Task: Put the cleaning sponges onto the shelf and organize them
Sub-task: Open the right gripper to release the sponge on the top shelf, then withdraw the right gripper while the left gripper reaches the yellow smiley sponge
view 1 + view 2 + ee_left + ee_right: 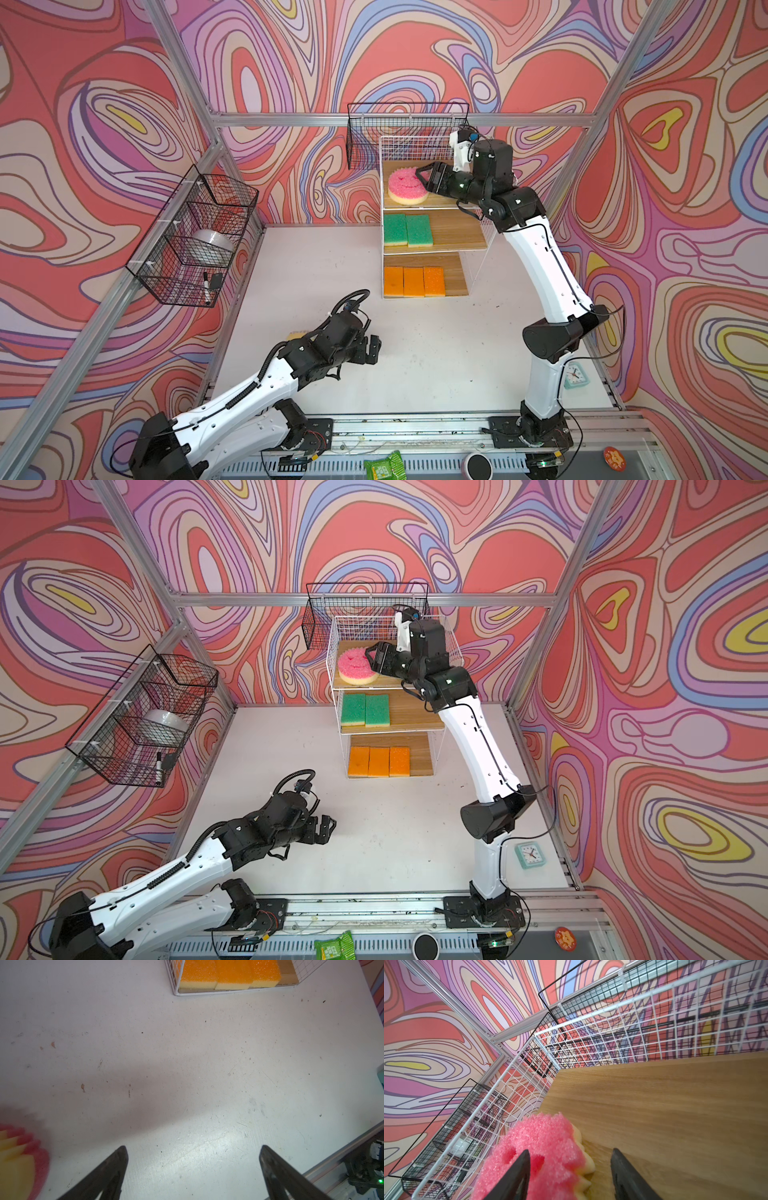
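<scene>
On shelf [453, 232], 12 o'clock: orange sponges [413, 281], green sponges [407, 229], pink sponge [405, 187] at half-open right claw [571, 1151], grip unclear. Unplaced: blurred sponge [18, 1163] by wide-open left claw [192, 1146].

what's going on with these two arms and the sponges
The right gripper, jaws open, is at the top tier of the shelf over a round pink sponge resting there. Two green sponges sit on the middle tier, three orange sponges on the bottom. The left gripper hovers open above the table, near another pink-and-yellow sponge.
</scene>
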You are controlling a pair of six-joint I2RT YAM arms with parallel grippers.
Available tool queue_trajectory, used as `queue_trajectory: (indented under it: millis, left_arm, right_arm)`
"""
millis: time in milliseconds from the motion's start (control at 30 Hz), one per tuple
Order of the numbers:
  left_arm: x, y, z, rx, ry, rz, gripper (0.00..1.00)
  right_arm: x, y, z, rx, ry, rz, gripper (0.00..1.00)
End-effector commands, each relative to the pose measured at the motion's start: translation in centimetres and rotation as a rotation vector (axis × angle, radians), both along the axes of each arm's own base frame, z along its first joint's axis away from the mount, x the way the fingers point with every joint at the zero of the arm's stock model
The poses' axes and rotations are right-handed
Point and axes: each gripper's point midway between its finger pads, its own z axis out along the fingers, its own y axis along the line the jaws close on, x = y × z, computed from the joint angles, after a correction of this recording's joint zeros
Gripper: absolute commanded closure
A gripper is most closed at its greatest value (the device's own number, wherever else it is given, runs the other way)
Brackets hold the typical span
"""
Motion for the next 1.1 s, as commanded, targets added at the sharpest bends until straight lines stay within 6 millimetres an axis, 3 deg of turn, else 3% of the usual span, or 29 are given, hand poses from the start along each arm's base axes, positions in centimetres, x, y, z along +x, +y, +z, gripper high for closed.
queue_trajectory:
  millis: [0, 300, 433, 633, 900, 1067]
  left_arm:
    - [0.4, 1.3, 2.3, 0.007, -0.034, 0.046, 0.00]
    - [0.8, 4.6, 5.5, 0.039, -0.004, 0.170, 0.01]
    - [0.6, 7.5, 5.7, 0.097, 0.067, 0.274, 0.05]
    - [-0.2, 11.8, 6.0, 0.156, 0.094, 0.453, 0.08]
    - [-1.8, 17.1, 4.5, 0.128, 0.113, 0.729, 0.00]
    - [-1.3, 18.4, 3.6, 0.003, 0.214, 0.848, 0.00]
  right_arm:
    - [-1.9, -1.7, 4.3, 0.034, -0.120, -0.046, 0.38]
    - [-5.5, -3.9, 6.6, 0.032, -0.193, -0.072, 0.39]
    - [-8.1, -5.1, 6.5, 0.023, -0.164, -0.074, 0.40]
    - [-12.6, -5.4, 3.4, 0.049, -0.094, -0.005, 0.42]
    - [-18.7, -3.8, -2.0, 0.035, 0.015, 0.112, 0.44]
    - [-22.4, -2.0, -5.4, 0.027, 0.071, 0.237, 0.44]
